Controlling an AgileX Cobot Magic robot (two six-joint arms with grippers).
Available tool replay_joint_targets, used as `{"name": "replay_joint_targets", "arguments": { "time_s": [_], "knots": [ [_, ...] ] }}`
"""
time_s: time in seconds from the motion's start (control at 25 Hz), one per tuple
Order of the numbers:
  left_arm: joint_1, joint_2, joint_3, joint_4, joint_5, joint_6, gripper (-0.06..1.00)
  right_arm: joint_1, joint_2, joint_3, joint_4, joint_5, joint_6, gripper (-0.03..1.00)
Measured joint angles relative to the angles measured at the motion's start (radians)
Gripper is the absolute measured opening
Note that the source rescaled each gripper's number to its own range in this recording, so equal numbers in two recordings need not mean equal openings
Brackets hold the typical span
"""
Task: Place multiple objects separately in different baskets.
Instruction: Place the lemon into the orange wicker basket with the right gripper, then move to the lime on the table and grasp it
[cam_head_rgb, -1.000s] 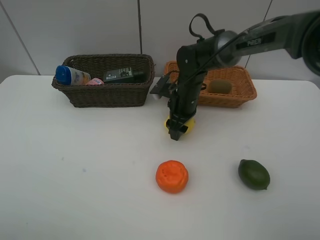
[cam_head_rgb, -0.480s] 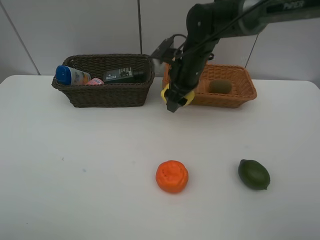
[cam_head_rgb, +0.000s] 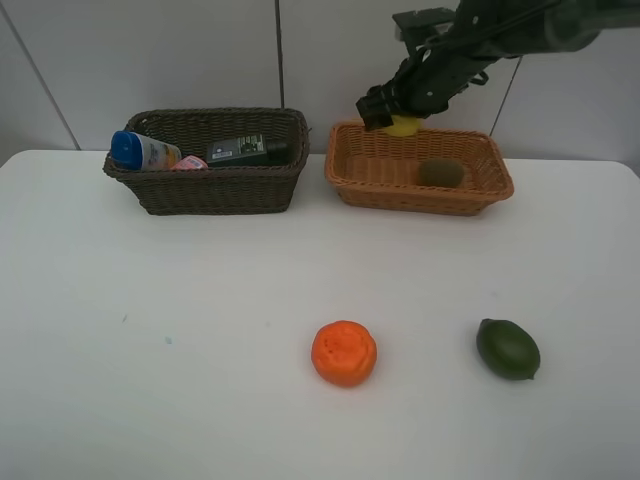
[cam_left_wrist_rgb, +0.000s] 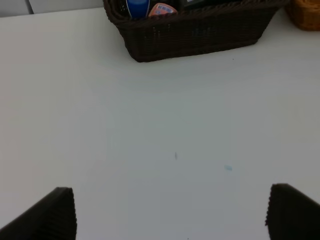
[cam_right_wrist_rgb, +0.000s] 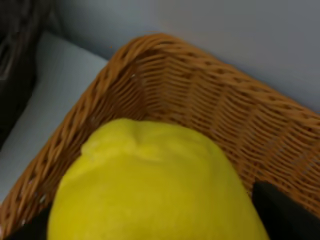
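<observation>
Right arm (cam_head_rgb: 470, 40) comes in from the upper right of the high view. The right jaws are part closed on the yellow lemon (cam_head_rgb: 403, 125) and hold it in the air over the back left corner of the light orange basket (cam_head_rgb: 380, 185). In the right wrist view the lemon fills the lower middle of the frame, with the basket's weave below and behind it. Brown kiwi (cam_head_rgb: 440, 173) lies inside this basket, toward its right end. Dark brown basket (cam_head_rgb: 215, 190) stands just beside it on the left. It holds the white bottle with blue cap (cam_head_rgb: 140, 150) at its left end, the slim pink tube (cam_head_rgb: 190, 163) next to that, and a black item (cam_head_rgb: 240, 150) with a label. On the white surface (cam_head_rgb: 150, 350), the orange (cam_head_rgb: 344, 352) sits front and centre. Dark green fruit (cam_head_rgb: 508, 348) is to its right, well apart. The left jaws stand wide open with nothing between them, fingertips (cam_left_wrist_rgb: 50, 215) over bare surface, the dark brown basket ahead.
</observation>
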Motion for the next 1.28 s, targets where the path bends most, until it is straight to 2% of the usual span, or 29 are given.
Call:
{"name": "replay_joint_targets", "arguments": {
  "time_s": [0.2, 0.28, 0.32, 0.36, 0.44, 0.64, 0.88, 1.0, 1.08, 1.28],
  "knots": [
    [0.000, 0.000, 0.000, 0.000, 0.000, 0.000, 0.98, -0.033, 0.029, 0.000, 0.023, -0.048, 0.111, 0.44],
    [0.000, 0.000, 0.000, 0.000, 0.000, 0.000, 0.98, -0.034, 0.029, 0.000, 0.023, -0.052, 0.118, 0.73],
    [0.000, 0.000, 0.000, 0.000, 0.000, 0.000, 0.98, -0.034, 0.029, 0.000, 0.022, -0.052, 0.119, 0.84],
    [0.000, 0.000, 0.000, 0.000, 0.000, 0.000, 0.98, -0.034, 0.029, 0.000, 0.018, -0.049, 0.120, 0.90],
    [0.000, 0.000, 0.000, 0.000, 0.000, 0.000, 0.98, -0.034, 0.029, 0.000, 0.015, -0.014, 0.121, 0.96],
    [0.000, 0.000, 0.000, 0.000, 0.000, 0.000, 0.98, -0.035, 0.000, 0.000, 0.012, 0.152, 0.123, 0.97],
    [0.000, 0.000, 0.000, 0.000, 0.000, 0.000, 0.98, -0.069, -0.120, -0.001, -0.010, 0.542, 0.161, 0.97],
    [0.000, 0.000, 0.000, 0.000, 0.000, 0.000, 0.98, -0.077, -0.160, 0.007, -0.055, 0.712, 0.200, 0.97],
    [0.000, 0.000, 0.000, 0.000, 0.000, 0.000, 0.98, -0.077, -0.190, 0.047, -0.087, 0.733, 0.223, 0.97],
    [0.000, 0.000, 0.000, 0.000, 0.000, 0.000, 0.98, -0.077, -0.339, 0.264, -0.107, 0.745, 0.277, 0.97]
  ]
}}
